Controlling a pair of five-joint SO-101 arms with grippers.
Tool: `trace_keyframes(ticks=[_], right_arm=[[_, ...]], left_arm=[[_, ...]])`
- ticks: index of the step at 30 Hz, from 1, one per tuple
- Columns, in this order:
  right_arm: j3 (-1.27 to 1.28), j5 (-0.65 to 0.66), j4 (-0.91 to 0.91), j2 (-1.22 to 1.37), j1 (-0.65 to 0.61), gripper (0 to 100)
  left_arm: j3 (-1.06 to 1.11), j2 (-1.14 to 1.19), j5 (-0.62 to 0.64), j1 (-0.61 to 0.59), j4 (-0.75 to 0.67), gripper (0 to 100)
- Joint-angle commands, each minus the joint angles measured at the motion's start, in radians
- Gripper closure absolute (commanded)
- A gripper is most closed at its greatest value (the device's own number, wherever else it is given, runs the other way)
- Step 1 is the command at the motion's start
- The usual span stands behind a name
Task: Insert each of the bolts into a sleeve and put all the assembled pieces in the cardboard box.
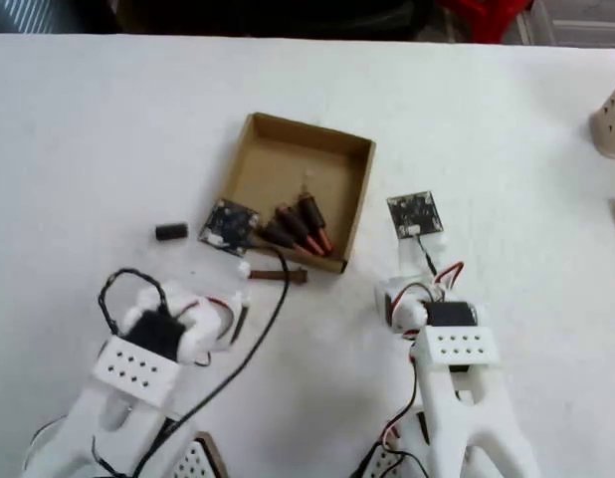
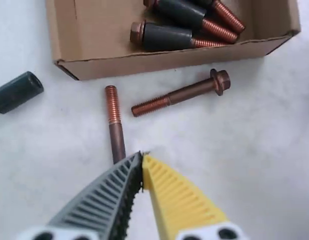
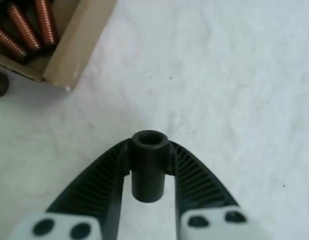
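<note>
Surface: white table [image 1: 108,119], lightly textured; both arms come in from its near edge.
Cardboard box [image 1: 288,159]: plain brown card, open top, mid-table between the two arms.
Assembled pieces [image 1: 293,229]: three bolts in dark sleeves, lying side by side in the box against its near wall, copper threads sticking out of the sleeves.
Loose bolt [image 2: 179,94]: copper, flanged head, flat on the table just outside the near wall and roughly parallel to it.
Loose sleeve [image 1: 170,231]: black, on its side, on the table left of the box and apart from it.
Left claw [image 2: 142,161]: grey finger [image 2: 102,200] and yellow finger [image 2: 179,200] pressed together at the tips.
Near bolt [image 2: 115,125]: threaded end points at the box wall and stops short of it; the plain shank runs under the grey finger, and I cannot tell whether it is pinched there.
Right claw [image 3: 148,150]: black fingers pinching the gripped sleeve [image 3: 148,170], which stands upright with its bore facing the camera, over bare table just off a box corner.
</note>
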Motion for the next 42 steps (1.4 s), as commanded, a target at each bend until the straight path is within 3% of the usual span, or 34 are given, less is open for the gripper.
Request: trace_keyframes(ticks=[1, 5, 12, 19, 23, 26, 37, 42], right_arm=[[-0.006, 0.011, 0.005, -0.024, 0.005, 98.1], [-0.006, 0.011, 0.005, -0.024, 0.007, 98.1], [-0.006, 0.011, 0.007, -0.024, 0.008, 98.1], [-0.005, 0.011, 0.007, -0.022, 0.008, 98.1], [-0.005, 0.012, 0.018, -0.025, 0.008, 98.1], [-0.005, 0.012, 0.021, -0.025, 0.008, 98.1], [-0.005, 0.012, 0.022, -0.025, 0.008, 98.1], [-0.005, 0.012, 0.022, -0.025, 0.007, 98.1]], left_arm=[[-0.028, 0.076, -0.020, 0.015, -0.002, 98], [-0.133, 0.348, -0.015, 0.002, -0.002, 98], [-0.310, 0.687, -0.015, -0.160, -0.014, 98], [-0.325, 0.708, 0.018, -0.228, 0.006, 98], [-0.359, 0.713, 0.025, -0.346, -0.017, 98], [-0.362, 0.713, 0.098, -0.420, -0.052, 98], [-0.433, 0.713, 0.247, -0.473, -0.089, 97], [-0.446, 0.711, 0.350, -0.403, -0.044, 81]])
